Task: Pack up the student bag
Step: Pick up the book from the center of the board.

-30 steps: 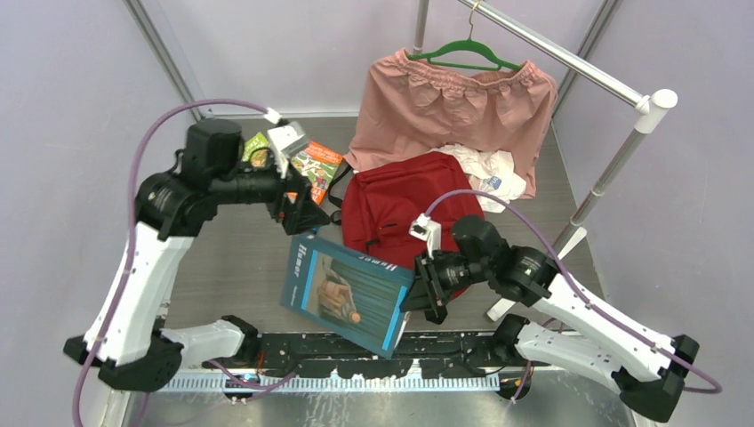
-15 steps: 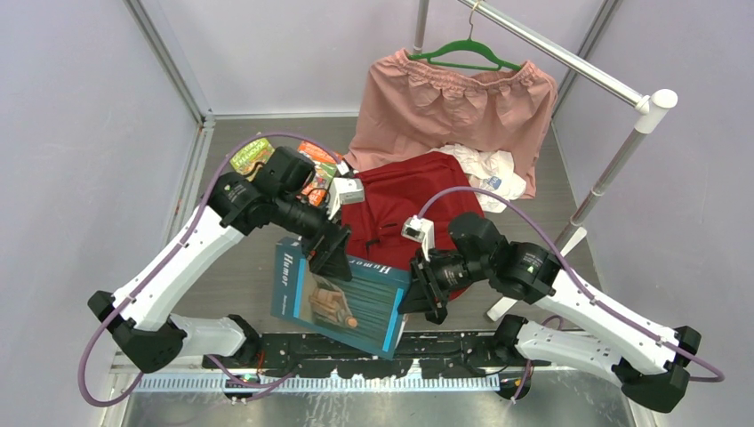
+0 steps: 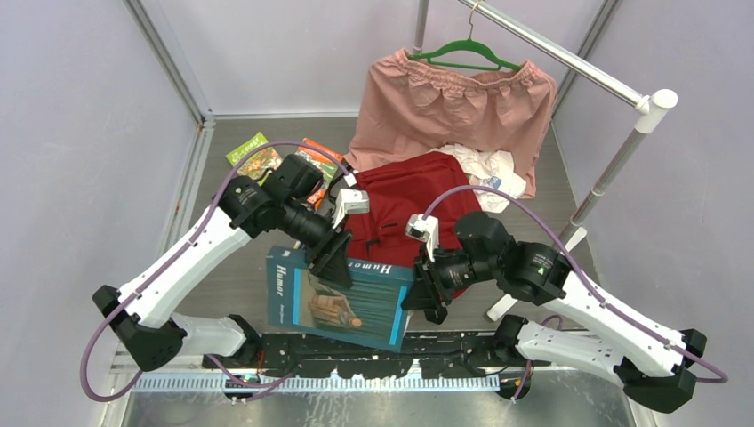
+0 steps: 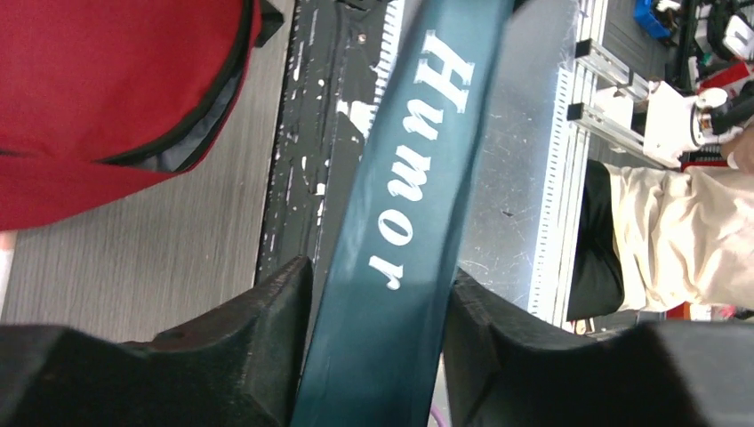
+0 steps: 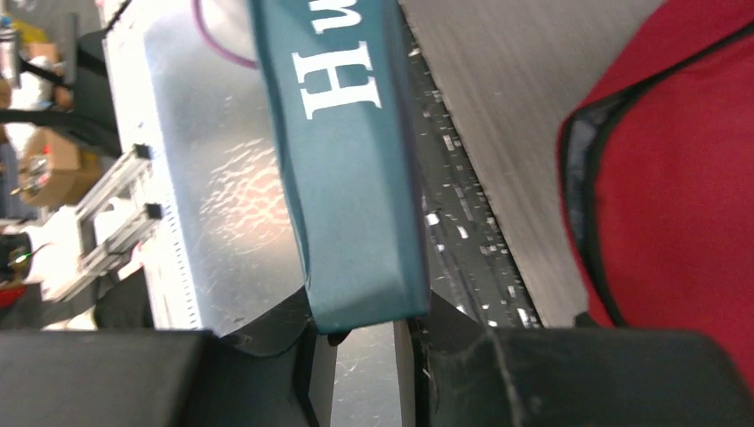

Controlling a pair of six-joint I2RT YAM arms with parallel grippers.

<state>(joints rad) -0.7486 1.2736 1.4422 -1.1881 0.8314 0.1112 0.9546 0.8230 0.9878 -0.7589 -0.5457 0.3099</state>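
Grey table (image 3: 236, 276) below, and the teal book (image 3: 342, 298) is held up over its near edge: one end is clamped in the right gripper (image 3: 420, 302), the spine is pinched by the left gripper (image 3: 331, 263). The student bag (image 3: 400, 200) is lying just behind, mid-table.

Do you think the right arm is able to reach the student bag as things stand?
Probably not yet: the right pincer is shut on the teal book, though the student bag lies alongside.
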